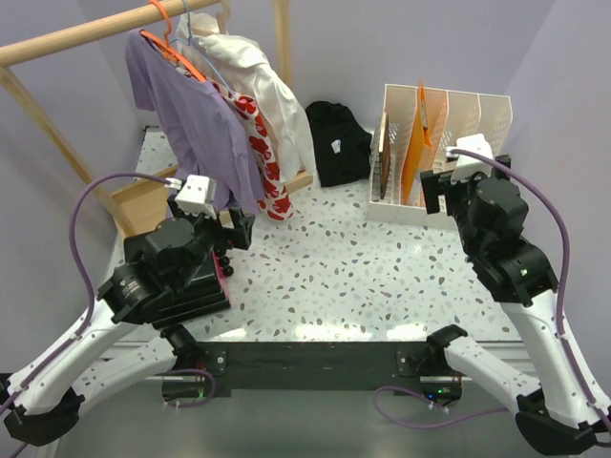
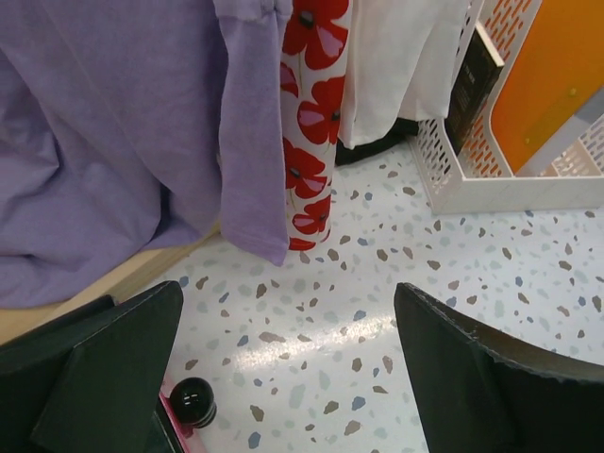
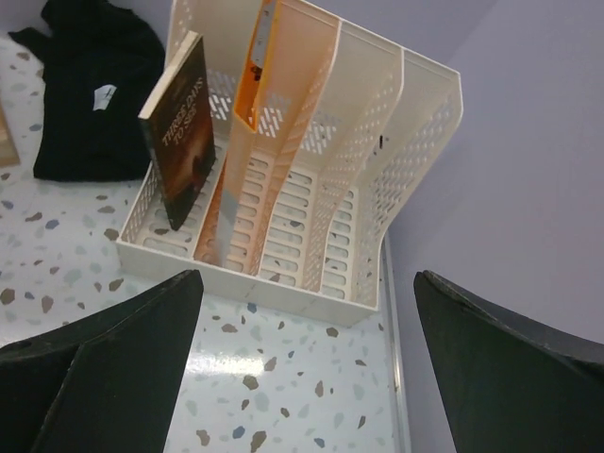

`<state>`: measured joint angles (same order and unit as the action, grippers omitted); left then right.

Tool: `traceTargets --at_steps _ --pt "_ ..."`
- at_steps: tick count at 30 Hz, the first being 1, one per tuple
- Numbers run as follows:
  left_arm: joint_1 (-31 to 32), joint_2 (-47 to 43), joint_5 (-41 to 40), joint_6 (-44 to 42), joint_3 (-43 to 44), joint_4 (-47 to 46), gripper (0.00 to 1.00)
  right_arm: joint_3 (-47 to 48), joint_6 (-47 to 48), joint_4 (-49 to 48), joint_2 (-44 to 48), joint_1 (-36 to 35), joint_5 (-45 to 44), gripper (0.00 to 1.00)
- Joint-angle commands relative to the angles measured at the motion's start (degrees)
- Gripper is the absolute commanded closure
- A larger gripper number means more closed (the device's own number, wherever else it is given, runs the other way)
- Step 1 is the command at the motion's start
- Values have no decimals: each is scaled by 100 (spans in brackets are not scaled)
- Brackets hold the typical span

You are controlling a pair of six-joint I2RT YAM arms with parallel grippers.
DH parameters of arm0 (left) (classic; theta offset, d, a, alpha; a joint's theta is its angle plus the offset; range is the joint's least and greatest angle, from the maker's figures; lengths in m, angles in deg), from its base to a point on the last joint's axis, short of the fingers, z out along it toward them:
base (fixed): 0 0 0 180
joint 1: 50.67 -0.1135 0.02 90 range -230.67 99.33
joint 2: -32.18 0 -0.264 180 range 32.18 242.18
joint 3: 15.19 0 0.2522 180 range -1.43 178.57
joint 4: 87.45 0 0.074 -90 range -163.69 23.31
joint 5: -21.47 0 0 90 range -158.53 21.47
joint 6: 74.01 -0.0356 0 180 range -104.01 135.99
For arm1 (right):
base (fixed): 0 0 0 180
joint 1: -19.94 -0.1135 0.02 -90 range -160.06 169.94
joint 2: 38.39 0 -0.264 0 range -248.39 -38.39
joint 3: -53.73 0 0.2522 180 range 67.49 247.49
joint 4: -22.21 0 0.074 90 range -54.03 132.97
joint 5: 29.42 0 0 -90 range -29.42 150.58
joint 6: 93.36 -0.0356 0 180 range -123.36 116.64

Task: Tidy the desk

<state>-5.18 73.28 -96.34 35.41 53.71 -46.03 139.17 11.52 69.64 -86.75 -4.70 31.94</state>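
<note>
Desk (image 1: 344,267) lies beneath both arms. Left gripper (image 2: 288,321) hangs open and empty near a purple shirt (image 2: 123,123); right gripper (image 3: 310,321) gapes empty before the rack (image 3: 415,142) holding a book (image 3: 184,132).

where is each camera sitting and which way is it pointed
Top external: above and behind the arms, looking down at the desk; both arms show, with the left end effector and right end effector.
Left wrist: low over the desk, facing the hanging purple shirt and poppy-print cloth; its two open fingers show.
Right wrist: angled down at the file rack; its open fingers show.
Shared: both wrist views catch the rack with its book and orange folder.
</note>
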Motion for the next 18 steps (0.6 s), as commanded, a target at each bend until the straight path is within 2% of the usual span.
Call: traceTargets --at_steps 1,18 --pt "-23 -234 -93 -202 357 -15 0 381 -599 -98 2 240 -546 1" --pt "-23 -401 136 -298 454 99 0 593 -978 254 239 654 113 1"
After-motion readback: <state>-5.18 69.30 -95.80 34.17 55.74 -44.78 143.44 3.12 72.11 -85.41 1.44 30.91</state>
